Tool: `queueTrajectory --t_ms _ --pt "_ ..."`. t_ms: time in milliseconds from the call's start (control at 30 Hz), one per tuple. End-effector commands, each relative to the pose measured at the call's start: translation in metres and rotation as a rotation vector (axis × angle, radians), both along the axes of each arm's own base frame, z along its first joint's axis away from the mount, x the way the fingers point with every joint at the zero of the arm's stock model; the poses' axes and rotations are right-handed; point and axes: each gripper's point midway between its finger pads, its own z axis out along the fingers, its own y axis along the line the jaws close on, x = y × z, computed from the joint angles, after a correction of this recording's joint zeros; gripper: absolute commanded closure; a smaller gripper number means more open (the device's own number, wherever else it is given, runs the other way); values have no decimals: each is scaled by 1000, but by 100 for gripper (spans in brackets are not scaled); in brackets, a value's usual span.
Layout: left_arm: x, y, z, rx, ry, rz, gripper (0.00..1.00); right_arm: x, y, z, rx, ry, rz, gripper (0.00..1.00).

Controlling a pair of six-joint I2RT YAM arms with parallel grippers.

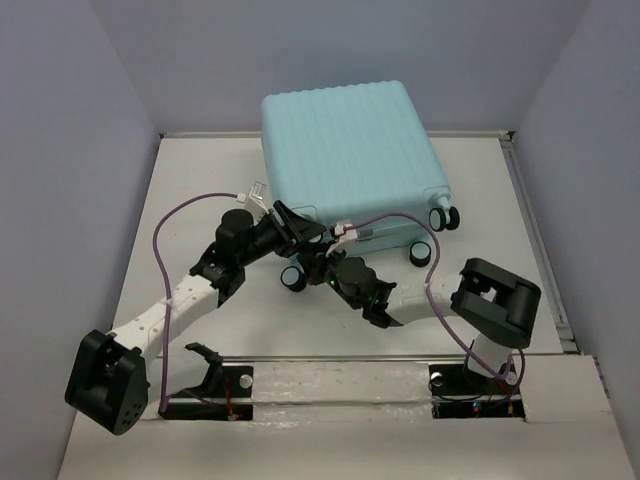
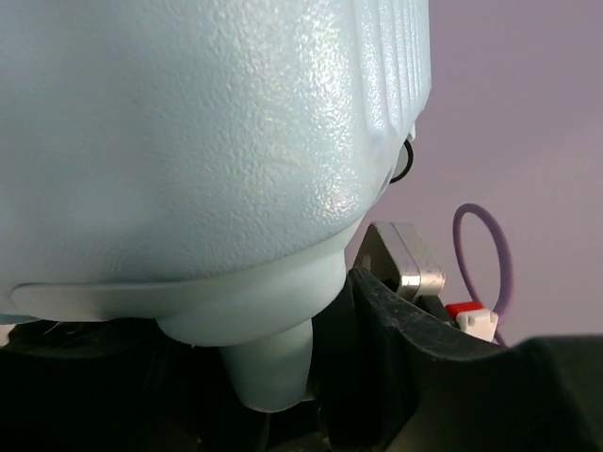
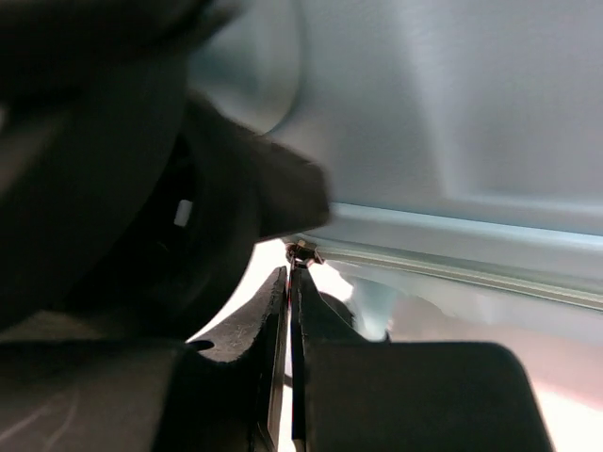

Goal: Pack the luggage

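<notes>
Just beside the luggage (image 1: 345,140), right pincer (image 3: 289,273), tips pressed together

Luggage (image 1: 345,160): pale mint-blue ribbed hard shell, closed; lies flat at the far middle of the table (image 1: 190,190); wheels (image 1: 293,278) toward its near edge.

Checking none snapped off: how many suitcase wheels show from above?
3: two wheels at the near-right corner of the luggage, one wheel at its near-left. A fourth may be hidden.
</notes>
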Motion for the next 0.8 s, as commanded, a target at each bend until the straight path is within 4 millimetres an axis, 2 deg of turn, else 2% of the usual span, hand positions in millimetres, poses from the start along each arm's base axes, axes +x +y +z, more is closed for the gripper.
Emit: queueTrajectory --t_ms 0,33,67,167,200,267,333,367,433,467,500,533,567,600,633,667,700,733,767 --pt "-53 -16 193 -393 -550 -202 94 -88 81 114 424 -196 380 93" --pt "-58 -15 196 -418 -548 -201 94 -88 83 128 519 -211 378 93" --pt "-60 -15 197 -428 -547 -199 94 -87 83 133 562 -217 374 93" --pt "-69 -15 203 -472 -553 -187 94 -68 78 143 753 -168 284 93" --pt "-72 -15 204 -482 -551 -187 94 -60 70 154 841 -181 264 93" --pt "-74 -14 201 -500 -541 -178 94 -50 81 136 865 -113 292 93" --pt "-76 -10 197 -512 -532 -167 94 -54 87 131 893 -67 327 93" --pt "-75 -8 194 -509 -528 -157 94 -56 84 118 855 -56 327 93" --pt "-76 -4 191 -497 -529 -136 94 -56 74 102 800 -54 295 71" --pt "-68 -4 178 -446 -509 -99 94 -58 65 104 789 -62 287 59" --pt "-64 -3 171 -414 -498 -78 94 -57 57 98 746 -71 261 42" --pt "-58 1 162 -360 -492 -34 91 -58 43 82 663 -45 226 30" --pt "-55 3 157 -333 -491 -14 87 -60 38 67 617 -42 219 30" --pt "-52 5 151 -307 -484 5 82 -61 31 68 548 -41 209 25" --pt "-51 9 150 -291 -488 24 76 -61 25 59 476 -30 193 23" --pt "-45 11 138 -241 -479 52 63 -62 19 48 406 -8 181 22" --pt "-44 15 136 -225 -477 71 57 -63 13 34 269 20 173 19" --pt "-40 18 129 -199 -462 94 43 -64 10 28 208 37 173 18" --pt "-37 21 123 -176 -464 108 36 -65 1 5 88 84 156 15"
